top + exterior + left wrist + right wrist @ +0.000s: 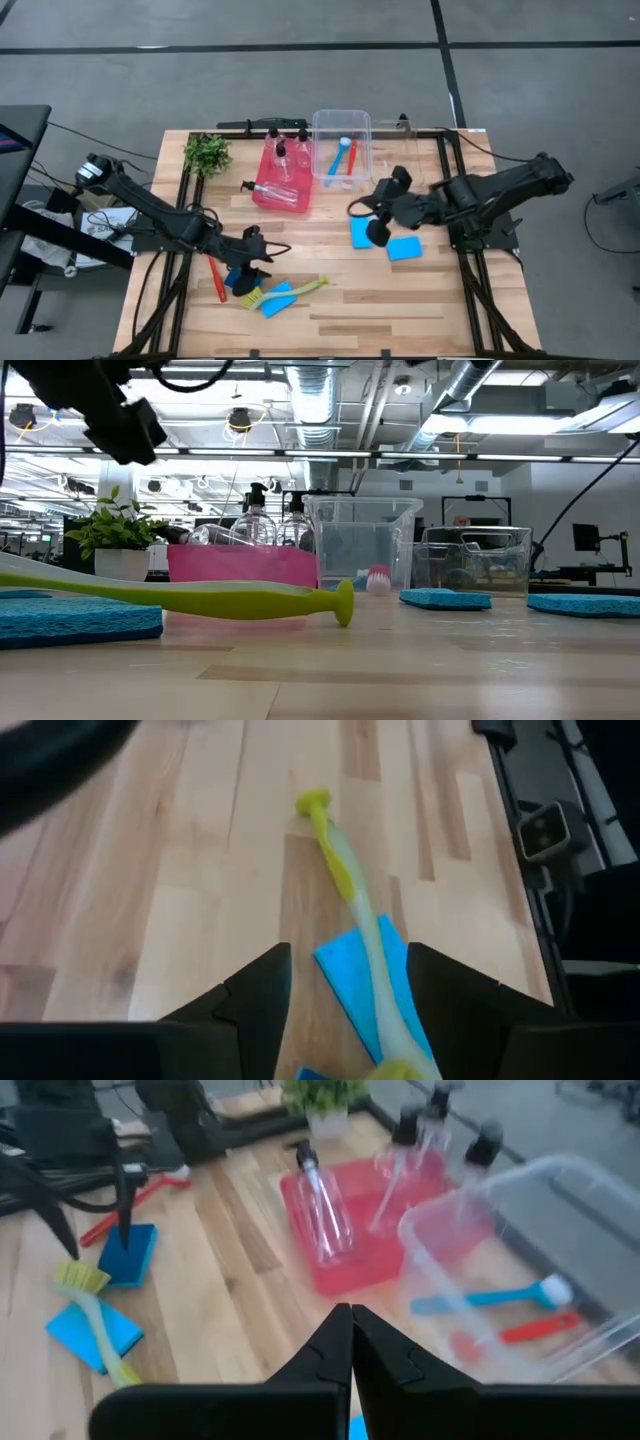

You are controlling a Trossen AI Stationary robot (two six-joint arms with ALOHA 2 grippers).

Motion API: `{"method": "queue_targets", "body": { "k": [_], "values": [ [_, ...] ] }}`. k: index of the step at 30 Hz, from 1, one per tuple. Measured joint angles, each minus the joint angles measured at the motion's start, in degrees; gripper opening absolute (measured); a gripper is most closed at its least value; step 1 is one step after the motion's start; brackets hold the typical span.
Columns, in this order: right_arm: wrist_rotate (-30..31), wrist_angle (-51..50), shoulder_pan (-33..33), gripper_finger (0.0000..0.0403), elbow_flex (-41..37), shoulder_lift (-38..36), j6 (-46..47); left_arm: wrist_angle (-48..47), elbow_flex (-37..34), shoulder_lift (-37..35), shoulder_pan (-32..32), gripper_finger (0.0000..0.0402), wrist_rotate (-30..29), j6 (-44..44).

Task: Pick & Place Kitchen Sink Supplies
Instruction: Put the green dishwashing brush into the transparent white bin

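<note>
A yellow-green brush lies on the table, its handle across a blue sponge. My left gripper hovers open just above it near the bristle end, one finger on either side of the handle, touching nothing. A second blue sponge lies below that gripper, and a red brush lies beside it. My right gripper is shut and empty, raised over two more blue sponges. Clear bottles with black caps rest in the red tray.
A clear bin at the back holds a blue brush and a red brush. A second clear bin stands to its right, and a potted plant at the back left. Bare wood lies along the near right.
</note>
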Motion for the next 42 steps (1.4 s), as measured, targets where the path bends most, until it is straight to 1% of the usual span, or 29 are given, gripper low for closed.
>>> {"method": "queue_targets", "body": {
  "k": [3,8,10,14,19,25,33,42],
  "values": [
    [0.1,0.0,0.6,0.0001,0.0,4.2,4.8,4.3,0.0,2.8,0.9,0.0207,-0.1,0.0],
    [-0.4,-0.1,2.4,0.0001,0.0,9.7,9.4,12.2,0.0,7.9,2.9,0.0214,1.2,-0.1],
    [-0.5,-0.1,3.2,0.0001,0.0,10.6,10.1,13.7,0.0,10.1,3.2,0.0216,1.6,-0.6],
    [-0.3,-0.2,4.0,0.0001,0.0,11.3,11.0,17.5,0.0,15.9,3.6,0.0218,2.1,-4.8],
    [-0.3,-0.5,4.0,0.0001,0.0,11.4,11.5,22.6,0.0,21.7,2.8,0.0218,2.9,-6.2],
    [-0.3,-0.6,4.0,0.0001,0.0,11.4,11.5,23.4,0.5,25.5,1.7,0.0218,2.9,-6.9],
    [-0.3,-1.7,4.0,0.0001,0.0,11.4,11.5,25.1,1.4,32.0,1.9,0.0218,7.2,-6.3],
    [-0.3,-3.2,4.0,0.0001,0.0,11.4,11.5,27.1,1.3,33.1,1.9,0.0213,7.3,-6.2]
  ]
}}
